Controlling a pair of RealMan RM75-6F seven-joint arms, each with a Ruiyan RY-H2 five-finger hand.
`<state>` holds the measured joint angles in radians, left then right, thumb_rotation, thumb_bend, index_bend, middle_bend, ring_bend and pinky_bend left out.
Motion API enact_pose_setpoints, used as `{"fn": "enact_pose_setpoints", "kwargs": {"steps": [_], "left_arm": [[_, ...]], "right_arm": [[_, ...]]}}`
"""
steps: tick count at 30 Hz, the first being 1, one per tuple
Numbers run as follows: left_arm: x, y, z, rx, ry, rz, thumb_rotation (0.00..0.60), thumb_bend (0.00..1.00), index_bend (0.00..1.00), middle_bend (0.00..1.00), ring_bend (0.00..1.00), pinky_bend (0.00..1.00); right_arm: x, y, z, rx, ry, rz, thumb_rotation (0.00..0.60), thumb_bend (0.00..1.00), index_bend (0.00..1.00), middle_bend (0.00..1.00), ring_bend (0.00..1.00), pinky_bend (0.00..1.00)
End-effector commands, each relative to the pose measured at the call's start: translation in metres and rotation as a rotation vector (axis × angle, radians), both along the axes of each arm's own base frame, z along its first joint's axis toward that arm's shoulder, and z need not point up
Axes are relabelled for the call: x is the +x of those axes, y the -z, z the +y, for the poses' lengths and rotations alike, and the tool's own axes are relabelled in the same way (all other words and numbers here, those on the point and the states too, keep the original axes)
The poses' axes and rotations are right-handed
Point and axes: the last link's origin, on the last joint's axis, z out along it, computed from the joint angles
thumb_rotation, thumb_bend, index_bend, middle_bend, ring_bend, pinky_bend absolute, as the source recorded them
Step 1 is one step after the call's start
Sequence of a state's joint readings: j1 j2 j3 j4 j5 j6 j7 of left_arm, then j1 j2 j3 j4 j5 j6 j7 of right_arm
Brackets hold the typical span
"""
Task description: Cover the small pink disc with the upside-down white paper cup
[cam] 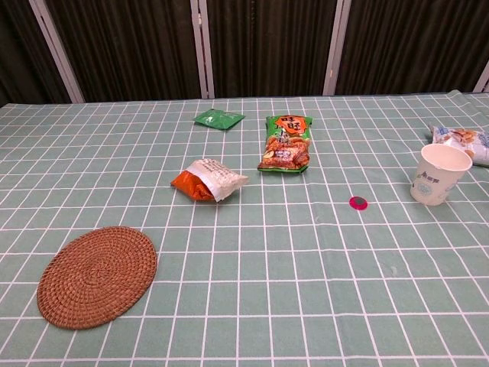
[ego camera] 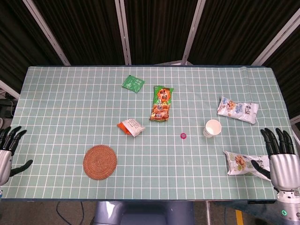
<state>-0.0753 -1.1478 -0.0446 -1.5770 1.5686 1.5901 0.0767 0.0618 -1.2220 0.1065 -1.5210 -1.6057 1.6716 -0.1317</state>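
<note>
The small pink disc [ego camera: 183, 136] [cam: 357, 202] lies flat on the green checked cloth, right of centre. A white paper cup [ego camera: 212, 128] [cam: 439, 174] stands mouth-up just to its right, a short gap between them. My right hand [ego camera: 281, 153] hovers at the table's right edge, fingers spread and empty, well right of the cup. At the far left edge my left hand [ego camera: 10, 146] is also spread and holds nothing. Neither hand shows in the chest view.
A round woven coaster [ego camera: 100, 161] sits front left. An orange-and-white snack packet [ego camera: 131, 126], a green-orange snack bag [ego camera: 161, 103] and a small green sachet [ego camera: 133, 83] lie mid-table. White snack bags lie at back right [ego camera: 237, 109] and beside my right hand [ego camera: 243, 164].
</note>
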Motion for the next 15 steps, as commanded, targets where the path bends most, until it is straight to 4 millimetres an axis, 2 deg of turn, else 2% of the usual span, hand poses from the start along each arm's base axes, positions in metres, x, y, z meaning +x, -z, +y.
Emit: {"fn": "enact_pose_setpoints", "kwargs": {"steps": [1, 4, 9, 11, 15], "left_arm": [[0.000, 0.000, 0.000, -0.008, -0.015, 0.004, 0.600, 0.00, 0.00, 0.00, 0.00, 0.00], [-0.001, 0.000, -0.001, -0.009, -0.016, 0.007, 0.600, 0.00, 0.00, 0.00, 0.00, 0.00], [-0.002, 0.001, -0.003, -0.010, -0.021, 0.011, 0.600, 0.00, 0.00, 0.00, 0.00, 0.00], [-0.002, 0.001, -0.003, -0.004, -0.017, 0.018, 0.600, 0.00, 0.00, 0.00, 0.00, 0.00], [-0.003, 0.003, -0.001, 0.004, -0.023, 0.022, 0.600, 0.00, 0.00, 0.00, 0.00, 0.00]], "right_arm": [[-0.001, 0.002, 0.001, 0.019, 0.024, 0.020, 0.600, 0.00, 0.00, 0.00, 0.00, 0.00], [-0.002, 0.008, 0.000, 0.034, 0.023, 0.034, 0.600, 0.00, 0.00, 0.00, 0.00, 0.00], [0.002, 0.030, -0.003, 0.110, -0.005, 0.082, 0.600, 0.00, 0.00, 0.00, 0.00, 0.00], [0.010, 0.045, -0.012, 0.158, -0.063, 0.139, 0.600, 0.00, 0.00, 0.00, 0.00, 0.00], [0.032, 0.075, -0.042, 0.233, -0.238, 0.362, 0.600, 0.00, 0.00, 0.00, 0.00, 0.00]]}}
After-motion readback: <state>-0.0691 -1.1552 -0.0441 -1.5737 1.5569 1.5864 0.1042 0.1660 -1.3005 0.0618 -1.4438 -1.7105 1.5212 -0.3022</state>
